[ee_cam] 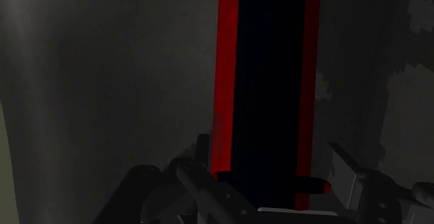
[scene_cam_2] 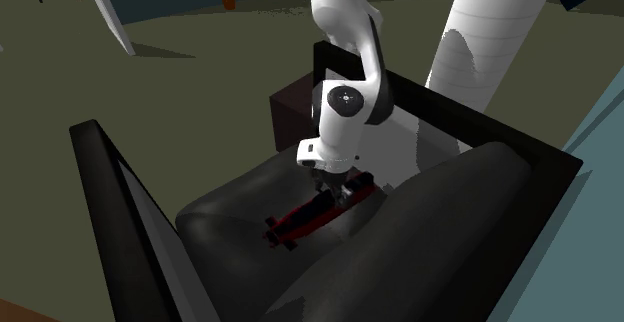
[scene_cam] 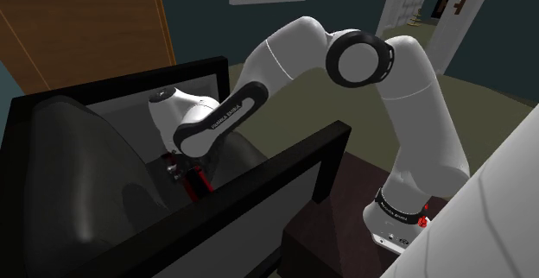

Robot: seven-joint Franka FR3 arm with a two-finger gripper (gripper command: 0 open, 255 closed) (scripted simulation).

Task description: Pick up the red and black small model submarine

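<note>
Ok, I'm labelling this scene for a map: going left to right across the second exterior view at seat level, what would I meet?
black side panel → red and black submarine → dark back cushion → teal wall

Before you stands a dark armchair (scene_cam_2: 430,240): a glossy grey seat (scene_cam_2: 225,210), a rounded backrest (scene_cam: 60,173) and flat black arms (scene_cam_2: 115,195) on either side. On the seat lies the submarine (scene_cam_2: 312,213), red with a black middle. It runs from arm toward arm, along the foot of the backrest.
</note>
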